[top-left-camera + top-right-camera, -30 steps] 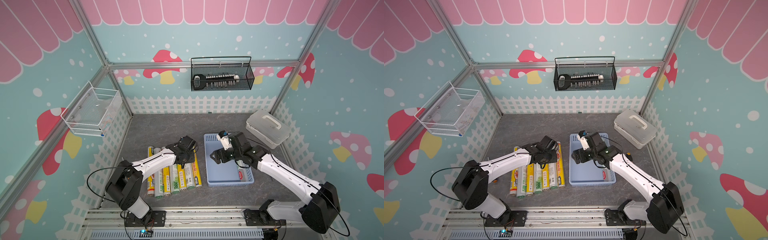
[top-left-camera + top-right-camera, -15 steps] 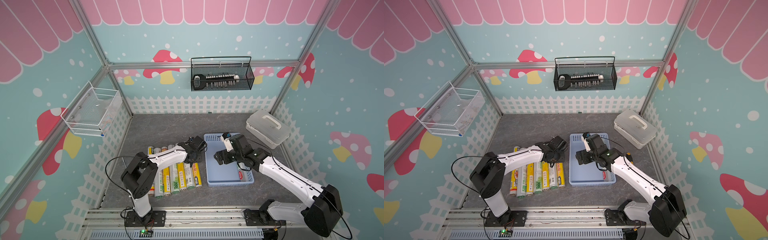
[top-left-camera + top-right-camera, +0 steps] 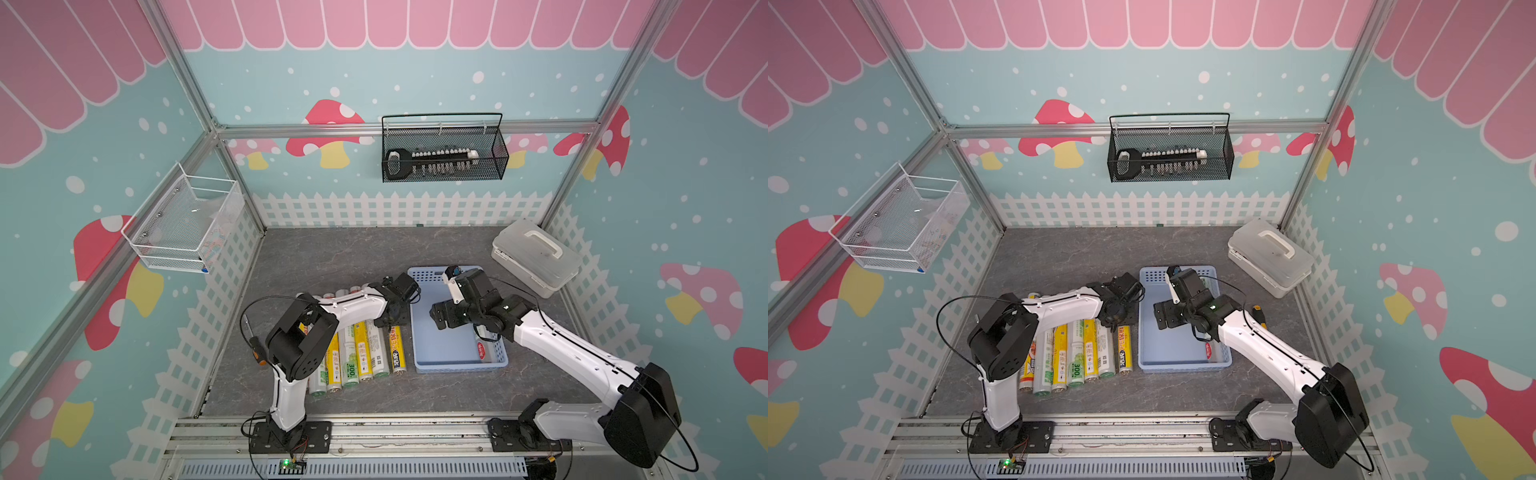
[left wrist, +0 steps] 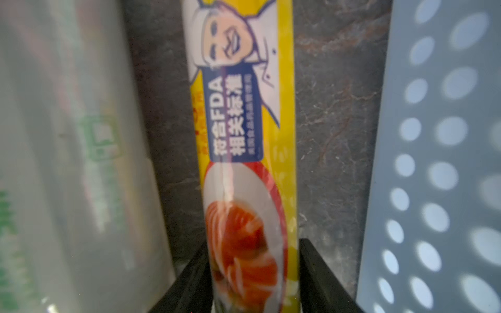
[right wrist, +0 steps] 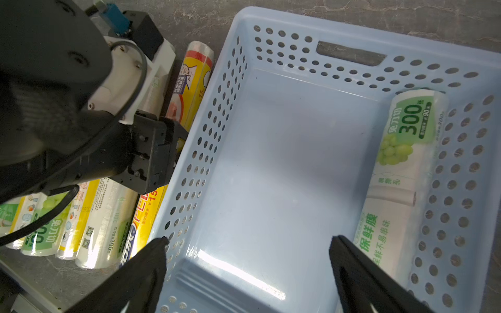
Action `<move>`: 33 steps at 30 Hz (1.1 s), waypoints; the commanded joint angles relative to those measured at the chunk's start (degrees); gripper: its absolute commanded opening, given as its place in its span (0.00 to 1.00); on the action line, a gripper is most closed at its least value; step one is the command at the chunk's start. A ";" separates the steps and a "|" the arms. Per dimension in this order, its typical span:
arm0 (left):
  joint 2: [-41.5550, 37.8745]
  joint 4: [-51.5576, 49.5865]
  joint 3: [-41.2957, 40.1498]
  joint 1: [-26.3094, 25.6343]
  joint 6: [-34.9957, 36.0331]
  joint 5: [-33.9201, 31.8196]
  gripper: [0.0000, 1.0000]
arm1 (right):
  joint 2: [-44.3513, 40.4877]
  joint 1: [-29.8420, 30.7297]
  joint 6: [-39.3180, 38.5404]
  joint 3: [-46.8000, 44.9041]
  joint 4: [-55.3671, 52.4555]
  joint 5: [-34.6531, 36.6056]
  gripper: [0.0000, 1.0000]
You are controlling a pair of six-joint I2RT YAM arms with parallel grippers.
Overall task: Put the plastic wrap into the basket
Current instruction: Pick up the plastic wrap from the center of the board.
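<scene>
While one white-green roll [image 5: 401, 162] lies flat in the basket [image 5: 352, 29], against the wall away from the row, the other rolls [image 3: 357, 353] sit side by side on the table [image 3: 332, 257] just beside it. The yellow roll [image 4: 244, 135], the row's nearest to the basket, is the one being gone for: L gripper [image 4: 252, 245] straddles it, jaws still open at its two sides, and it seems to lie on the table yet. Change over the last sec: L arm [image 3: 353, 303] slid along the row from its middle to this end roll, & R gripper [image 5: 249, 239], hanging over the basket floor, spread its jaws wide & holds nothing. Reads as R done w/ its drop & L starting the next pick. Task is early: one in, rest to go. Next move needs a grip, then a lift clear of the basket's near wall, close beside the yellow roll, w/o knocking the clear roll [image 4: 67, 162] on its other side.
</scene>
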 commanded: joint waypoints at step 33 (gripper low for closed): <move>-2.82 16.41 17.61 -9.80 -11.35 13.54 0.10 | -11.02 -29.55 -1.66 -6.07 -5.63 -11.19 1.00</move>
